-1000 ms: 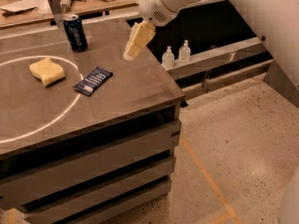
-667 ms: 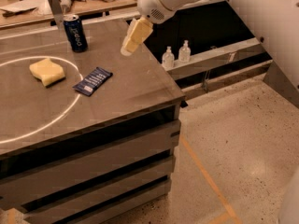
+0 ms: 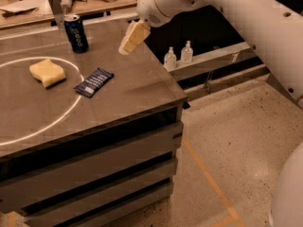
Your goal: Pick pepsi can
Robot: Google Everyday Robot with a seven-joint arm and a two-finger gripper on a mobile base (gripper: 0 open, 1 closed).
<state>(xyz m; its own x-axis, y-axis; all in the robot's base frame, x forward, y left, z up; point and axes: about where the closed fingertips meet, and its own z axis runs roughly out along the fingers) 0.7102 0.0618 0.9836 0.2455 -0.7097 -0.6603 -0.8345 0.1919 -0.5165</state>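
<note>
Gripper (image 3: 126,46) hangs over the far right part of the table (image 3: 142,86), angled down and to the left, above the surface and holding nothing. Can't tell if it's spread or pressed together; from this angle it reads as one pale yellow block.

White arm (image 3: 227,8) comes in from the upper right.

Pepsi can (image 3: 75,33) stands upright near the far edge of the table, left of the gripper and clearly apart from it. Dark blue, silver rim, pale lettering down the side. It sits just beyond the far side of the white circle (image 3: 57,122) marked on the tabletop.

Yellow sponge (image 3: 47,72) lies inside the circle, nearer than the can. Flat blue wrapper (image 3: 93,82) lies to the sponge's right, at the circle's right edge, probably overlapping the line.

Two small clear bottles (image 3: 170,59) stand side by side on a lower ledge (image 3: 222,58) right of the table. Orange tape line (image 3: 208,178) runs across the speckled floor.
</note>
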